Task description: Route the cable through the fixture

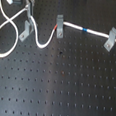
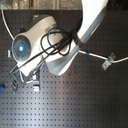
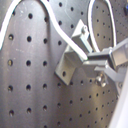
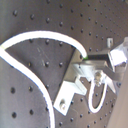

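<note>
Gripping cable [image 3: 75, 48] at bracket [image 3: 70, 62] — gripper [image 3: 95, 59] fingers clenching on cord. Handling: light, limp, slippery — taking hold close beside bracket.

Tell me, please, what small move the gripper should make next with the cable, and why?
Probably ease the gripper down a little, to seat the cable in the bracket beside it. In both wrist views the white cord reaches this bracket's upper edge just by the fingertips, while the first exterior view shows it already through the middle clip and the right clip. Whether it is already seated is unclear.
</note>
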Robot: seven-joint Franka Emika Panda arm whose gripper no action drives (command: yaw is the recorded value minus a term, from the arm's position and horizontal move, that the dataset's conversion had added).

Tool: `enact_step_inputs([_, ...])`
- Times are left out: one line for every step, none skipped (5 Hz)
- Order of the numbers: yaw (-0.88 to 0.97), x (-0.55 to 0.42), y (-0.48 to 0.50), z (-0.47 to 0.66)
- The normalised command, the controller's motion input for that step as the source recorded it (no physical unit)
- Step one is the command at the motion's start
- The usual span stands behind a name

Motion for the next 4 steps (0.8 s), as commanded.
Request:
enact_step_inputs([0.83, -0.125, 0.251, -0.02])
enact_step_inputs([0.67, -0.25, 0.361, 0.11])
enact_step_inputs([0.36, -0.091, 0.15, 0.33])
enact_step_inputs([0.14, -0.044, 0.046, 0.34])
